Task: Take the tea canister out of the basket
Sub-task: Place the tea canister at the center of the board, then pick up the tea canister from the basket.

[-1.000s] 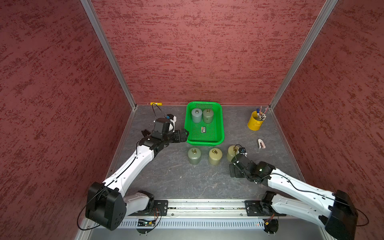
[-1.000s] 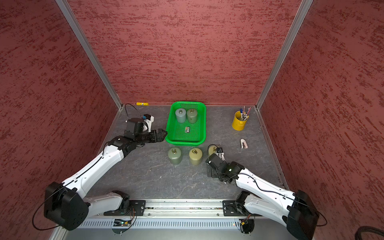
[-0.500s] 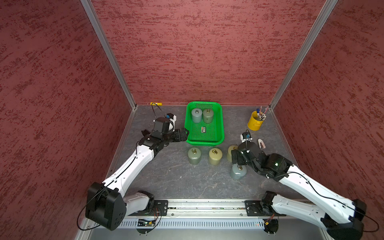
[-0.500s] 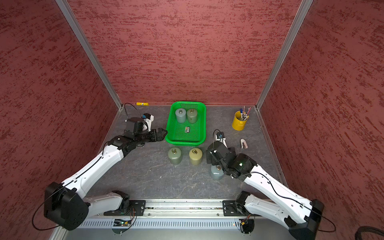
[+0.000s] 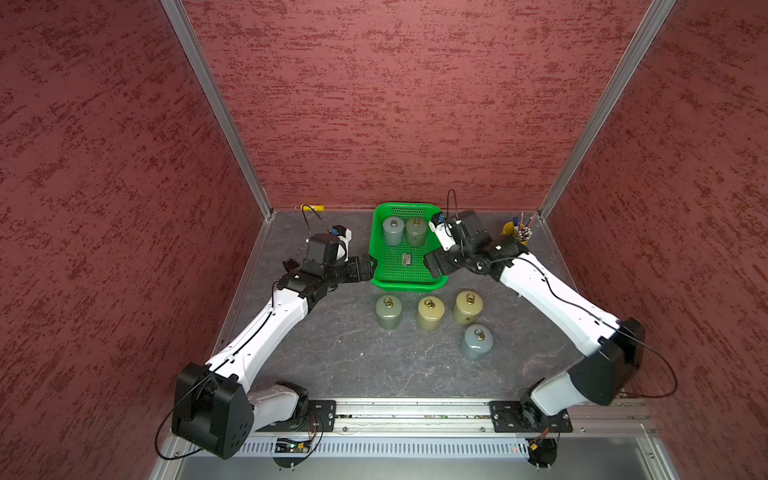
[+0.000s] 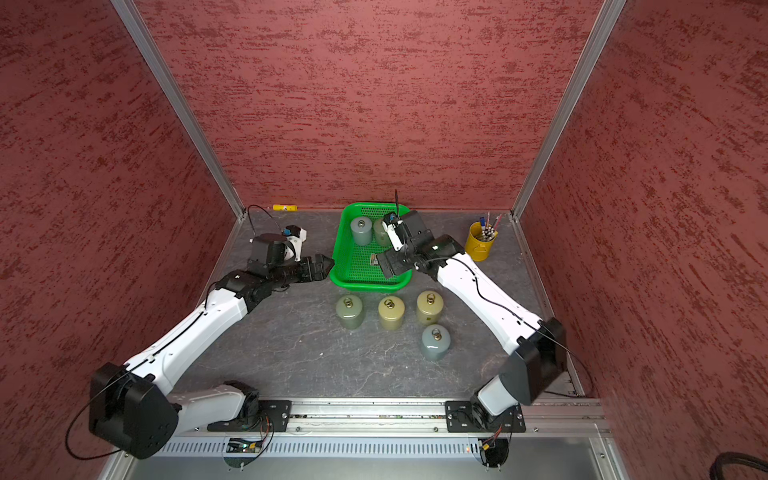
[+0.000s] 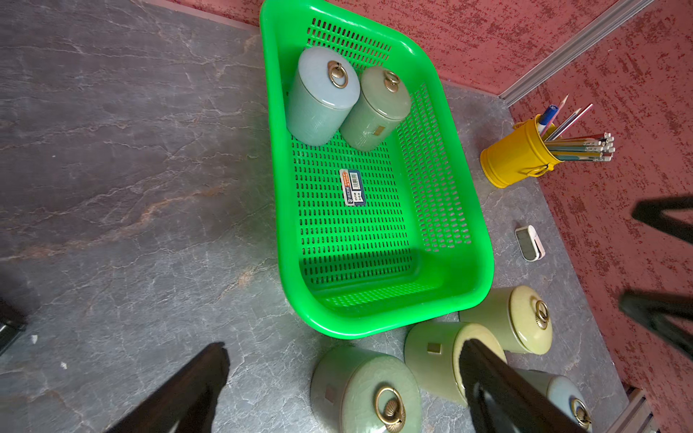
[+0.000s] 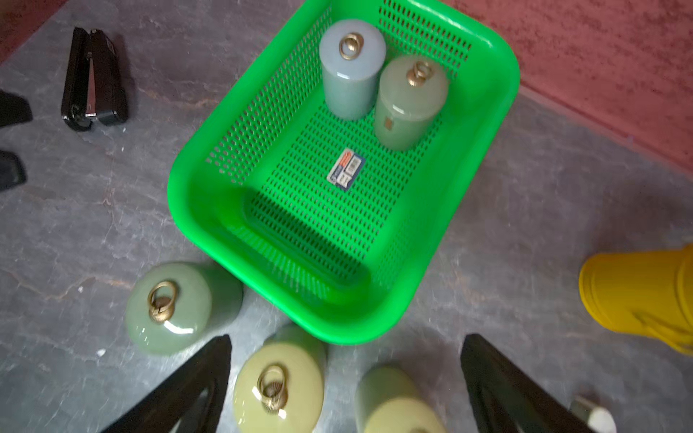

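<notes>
Quick look from my remote seat. The green basket point(image 5: 399, 286) sits at 12 o'clock on the grey table point(image 5: 332, 353), close to the back wall. Two tea canisters stand upright in its 12 o'clock end and look like they're touching: a grey-blue tea canister point(image 5: 393, 230) at 11 and a green tea canister point(image 5: 416, 232) at 1. The rest of the mesh floor just has a sticker on it.

The right gripper point(image 5: 433, 262) hovers over the basket's 4 o'clock corner, jaws spread wide, nothing in them. The left gripper point(image 5: 368, 266) is at the basket's 8 o'clock, right by the rim. Its jaws are apart and empty too, but I can't tell if it touches the plastic.

Out on the table at the basket's 6 o'clock is a row of three greenish canisters point(image 5: 430, 312), with a blue-grey canister point(image 5: 476, 341) nearer me at 5. The yellow pen bucket point(image 6: 480, 247) is off at 3 o'clock.
</notes>
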